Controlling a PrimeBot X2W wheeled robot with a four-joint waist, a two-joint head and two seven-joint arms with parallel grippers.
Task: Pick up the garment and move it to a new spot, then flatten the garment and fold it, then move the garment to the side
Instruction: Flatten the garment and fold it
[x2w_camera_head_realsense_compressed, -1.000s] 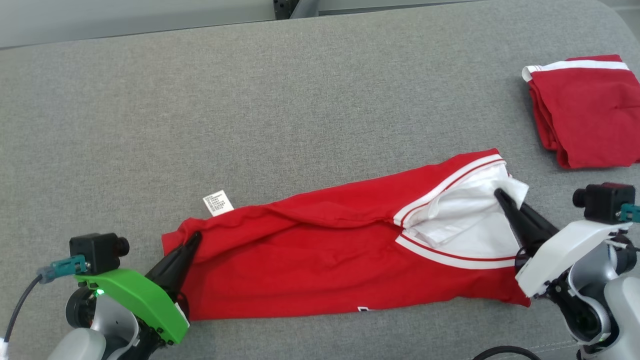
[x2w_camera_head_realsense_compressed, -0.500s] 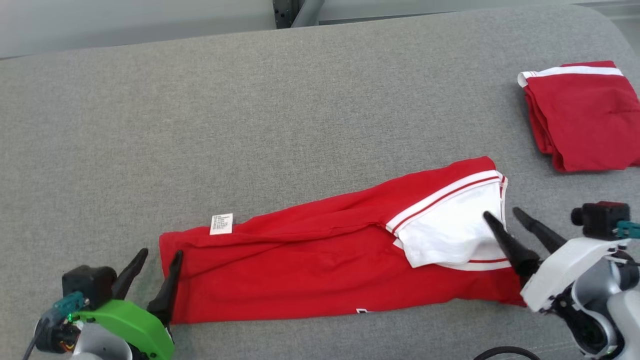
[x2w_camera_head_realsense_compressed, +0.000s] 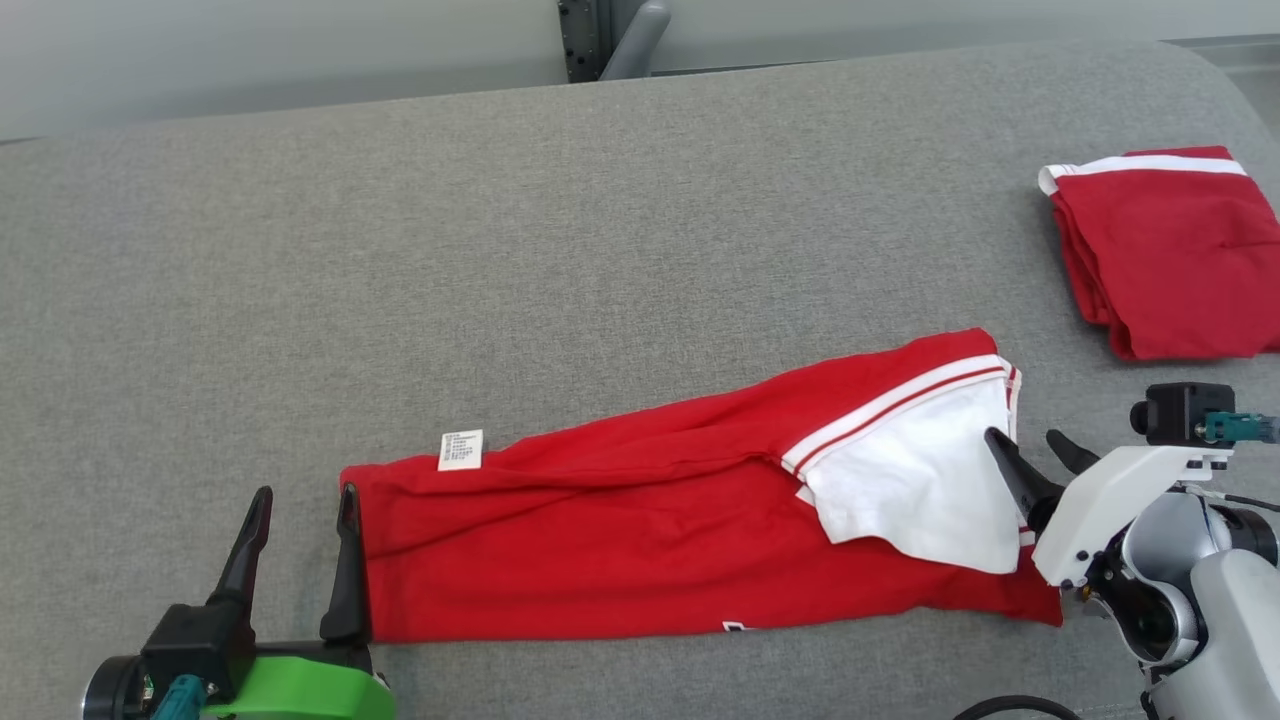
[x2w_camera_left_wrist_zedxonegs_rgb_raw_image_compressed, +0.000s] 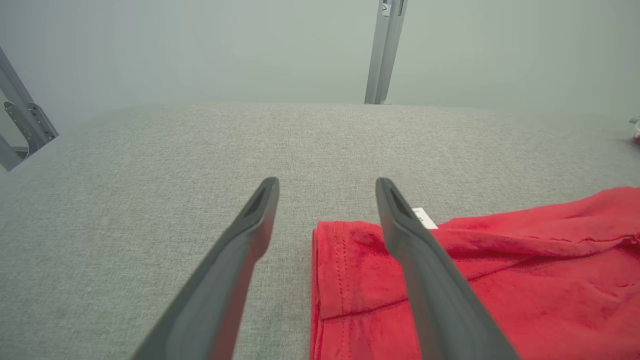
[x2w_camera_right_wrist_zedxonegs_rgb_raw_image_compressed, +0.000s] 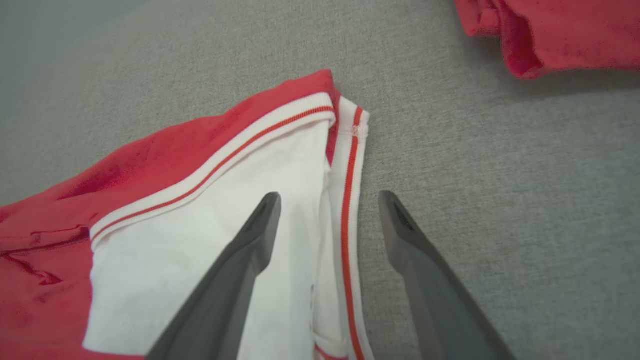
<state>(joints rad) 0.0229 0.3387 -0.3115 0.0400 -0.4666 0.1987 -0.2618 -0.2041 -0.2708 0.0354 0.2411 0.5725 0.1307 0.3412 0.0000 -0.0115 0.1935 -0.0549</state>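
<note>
Lying: garment (x2w_camera_head_realsense_compressed: 620, 540), red, stretched long and flat on the grey cloth-covered tabletop (x2w_camera_head_realsense_compressed: 500, 250). It spans the whole run from the left jaws to the right jaws.
Left jaws: spread wide, nothing between them is gripped. Both dark fingers (x2w_camera_left_wrist_zedxonegs_rgb_raw_image_compressed: 230, 270) sit low over the tabletop and point away from the robot.
Garment vs left jaws: the stitched red hem end falls inside the gap. In the left wrist view the finger nearer the garment overlaps the cloth, and the other is over bare tabletop. Contact with the cloth: cannot tell.
Care label (x2w_camera_head_realsense_compressed: 461, 449): small and white, at the garment's far edge, just beyond the tip of the left jaws' inner finger and slightly to the garment side of it.
Right jaws: spread wide, holding nothing, fingers pointing away from the robot.
Garment vs right jaws: the white panel (x2w_camera_head_realsense_compressed: 900, 470) lies under the inner finger (x2w_camera_right_wrist_zedxonegs_rgb_raw_image_compressed: 240, 270). The white trim with its red stripe (x2w_camera_right_wrist_zedxonegs_rgb_raw_image_compressed: 350, 200) runs up through the gap. The outer finger is over bare tabletop, just beside the trim edge.
Red body: extends from the right jaws' inner side all the way toward the left jaws, with soft creases along its length.
Print mark (x2w_camera_head_realsense_compressed: 735, 627): a white fragment at the garment's near edge, between the two sets of jaws, too small to read.
Second garment (x2w_camera_head_realsense_compressed: 1170, 250): folded, red with a white band, beyond the right jaws and toward their outer side. It is well apart from them and from the task garment.
</note>
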